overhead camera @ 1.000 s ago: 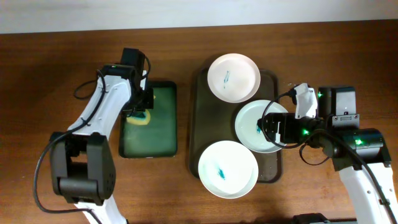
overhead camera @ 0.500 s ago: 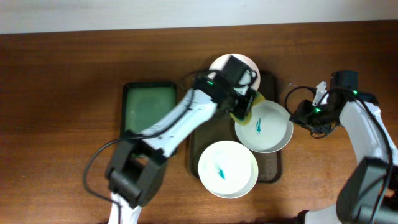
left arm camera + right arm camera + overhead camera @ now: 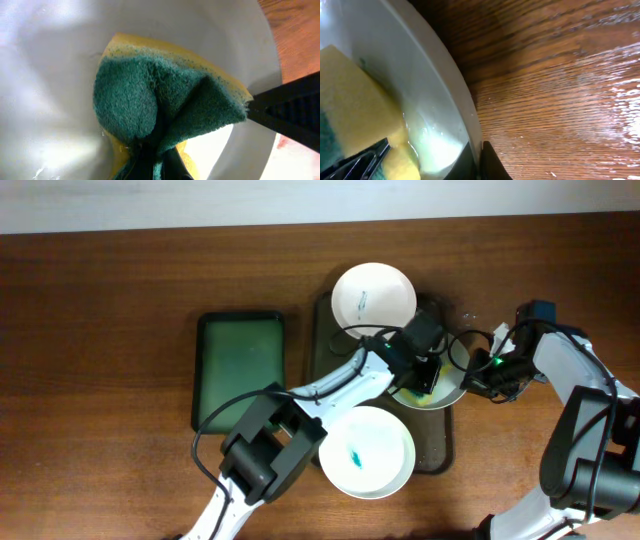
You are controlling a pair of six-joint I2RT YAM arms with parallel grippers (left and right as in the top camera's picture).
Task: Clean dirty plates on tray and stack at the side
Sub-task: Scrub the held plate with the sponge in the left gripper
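Scrubbing step: left tool (image 3: 423,377) clamps the sponge (image 3: 150,100) inside the centre-right plate (image 3: 455,387), right tool (image 3: 481,372) pinching its rim; next likely wiping until clean

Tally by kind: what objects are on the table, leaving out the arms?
white plates: 3
trays: 2 (brown tray, green tray)
sponge: 1
Total: 6

No legible text or markings anywhere
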